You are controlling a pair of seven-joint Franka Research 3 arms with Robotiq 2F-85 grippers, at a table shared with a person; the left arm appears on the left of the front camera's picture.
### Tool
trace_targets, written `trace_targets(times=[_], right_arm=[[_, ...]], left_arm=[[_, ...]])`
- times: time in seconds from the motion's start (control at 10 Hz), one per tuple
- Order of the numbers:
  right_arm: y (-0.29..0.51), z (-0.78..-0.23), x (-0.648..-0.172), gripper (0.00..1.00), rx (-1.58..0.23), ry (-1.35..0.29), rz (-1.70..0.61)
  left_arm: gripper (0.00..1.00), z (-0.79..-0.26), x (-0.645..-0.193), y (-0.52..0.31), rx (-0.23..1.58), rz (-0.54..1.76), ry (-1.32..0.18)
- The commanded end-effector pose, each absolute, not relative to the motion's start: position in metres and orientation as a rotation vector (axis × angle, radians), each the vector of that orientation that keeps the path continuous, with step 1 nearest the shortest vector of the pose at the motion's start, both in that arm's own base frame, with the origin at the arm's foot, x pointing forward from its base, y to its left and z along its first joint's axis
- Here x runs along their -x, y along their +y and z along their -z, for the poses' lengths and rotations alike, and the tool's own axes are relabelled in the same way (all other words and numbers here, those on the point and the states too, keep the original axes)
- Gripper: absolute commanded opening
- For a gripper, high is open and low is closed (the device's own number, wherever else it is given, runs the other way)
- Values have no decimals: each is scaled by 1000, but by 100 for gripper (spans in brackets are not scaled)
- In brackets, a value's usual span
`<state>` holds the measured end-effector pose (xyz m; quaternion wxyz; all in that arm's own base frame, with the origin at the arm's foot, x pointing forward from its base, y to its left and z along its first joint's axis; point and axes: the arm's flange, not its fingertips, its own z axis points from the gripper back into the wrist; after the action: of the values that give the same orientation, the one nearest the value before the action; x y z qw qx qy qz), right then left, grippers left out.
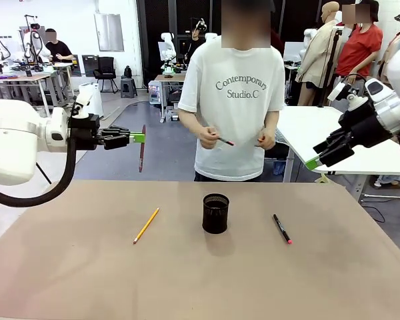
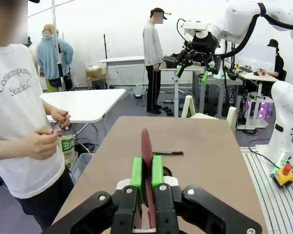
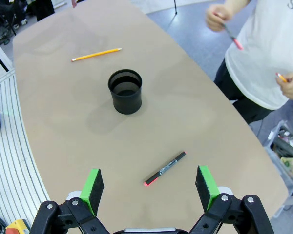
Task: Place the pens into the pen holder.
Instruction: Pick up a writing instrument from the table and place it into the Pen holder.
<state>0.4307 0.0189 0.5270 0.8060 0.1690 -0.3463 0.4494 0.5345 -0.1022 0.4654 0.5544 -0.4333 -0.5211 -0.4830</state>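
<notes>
Brown table (image 1: 87,280) lies nearest, with the pen holder (image 1: 215,213), a black mesh cup, upright near its middle. The cup's mouth faces up, and the right wrist view looks down onto its dark floor.

Left of the holder the yellow pencil (image 1: 146,225) lies flat, its long axis slanting from near-left to far-right. Right of the holder the black marker (image 1: 282,228) lies flat on a diagonal, its red tip at the near end, toward the robot.

Well to the left of the holder and above table height, the left gripper (image 1: 137,138) is clamped on the reddish-brown pen (image 1: 142,148), which stands nearly upright. Nothing lies between that pen and the holder.

High to the right of the holder, the right gripper (image 1: 311,163) hangs with its jaws spread wide, gripping nothing.

Beyond the holder, at the far edge, a person stands. One hand (image 1: 209,135) holds a thin stick with a pink-red tip at waist height.
</notes>
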Motion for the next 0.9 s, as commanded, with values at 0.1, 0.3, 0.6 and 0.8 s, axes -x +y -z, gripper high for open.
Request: trace_targets(times=[0.1, 0.3, 0.6, 0.8], right_arm=[[19, -528, -432, 100, -381, -764, -962], [19, -528, -432, 100, -381, -764, -962], [19, -528, -432, 100, -381, -764, -962], [19, -528, -432, 100, -381, -764, -962]], left_arm=[[0, -465, -534, -102, 1024, 1141, -1231], [0, -459, -539, -114, 1034, 1139, -1229], [0, -458, -540, -113, 1036, 1130, -1228], [0, -461, -540, -109, 1031, 1130, -1217]])
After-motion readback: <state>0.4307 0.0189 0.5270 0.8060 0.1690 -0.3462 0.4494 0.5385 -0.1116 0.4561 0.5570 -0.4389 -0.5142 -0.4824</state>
